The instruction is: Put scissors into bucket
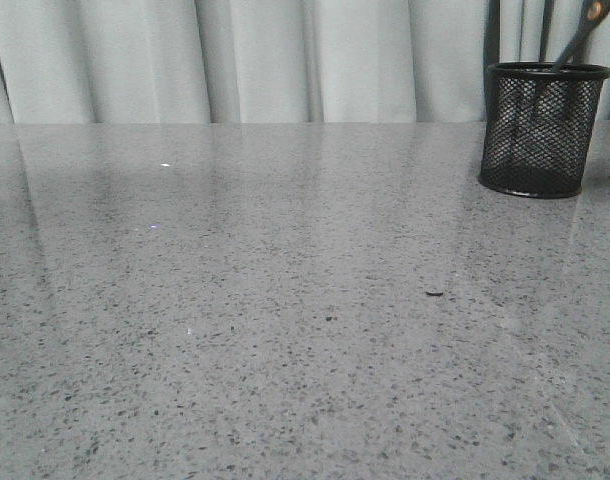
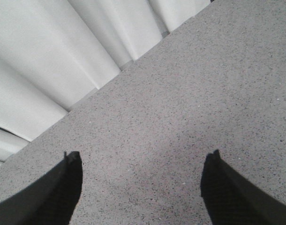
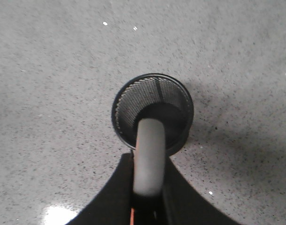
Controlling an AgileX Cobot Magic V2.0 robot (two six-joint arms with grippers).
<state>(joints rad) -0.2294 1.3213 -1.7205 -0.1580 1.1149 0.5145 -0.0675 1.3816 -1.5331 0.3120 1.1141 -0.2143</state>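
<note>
The bucket [image 1: 545, 130], a black wire-mesh cup, stands at the far right of the table. The scissors [image 1: 577, 38] come down into it at a slant from the upper right, with the orange pivot dot above the rim and the blade tips inside. In the right wrist view my right gripper [image 3: 149, 157] is shut on the scissors' grey handle loop [image 3: 149, 140], directly above the bucket's open mouth [image 3: 129, 101]. The right gripper itself does not show in the front view. My left gripper [image 2: 145, 154] is open and empty above bare table.
The speckled grey table [image 1: 285, 300] runs back to a pale curtain [image 1: 285, 60], just behind the bucket. The curtain [image 2: 40, 56] is also close to the left gripper. A small dark speck [image 1: 435, 294] lies on the table.
</note>
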